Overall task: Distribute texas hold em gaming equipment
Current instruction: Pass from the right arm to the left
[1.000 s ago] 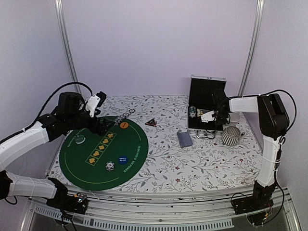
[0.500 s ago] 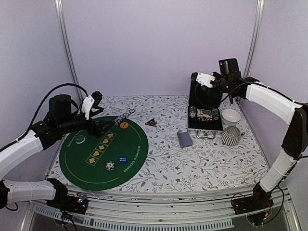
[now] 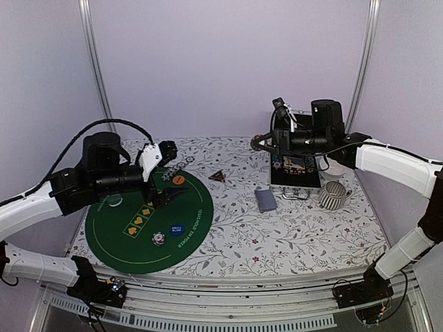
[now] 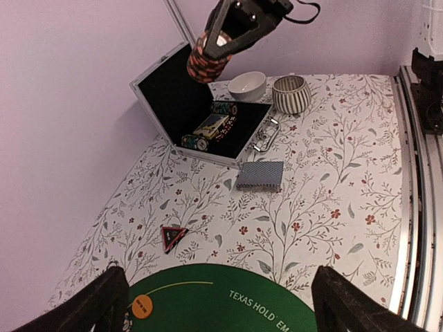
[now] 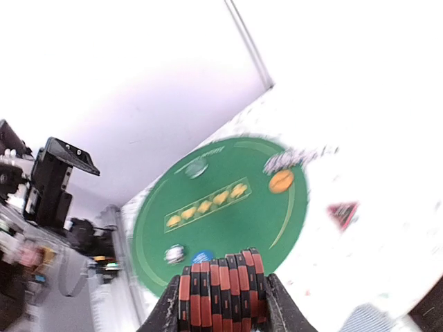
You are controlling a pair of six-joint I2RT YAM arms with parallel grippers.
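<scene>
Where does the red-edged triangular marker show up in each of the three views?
Top external: triangular marker near frame centre, just right of the green mat.
Left wrist: lower left, above the mat's curved edge.
Right wrist: right of centre, blurred.
Shared landmark: the orange disc on the mat, near the marker.

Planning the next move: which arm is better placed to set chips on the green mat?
Right. The right end effector grips a red-and-black chip stack, raised near the open case. The left end effector hangs open and empty above the mat.
</scene>
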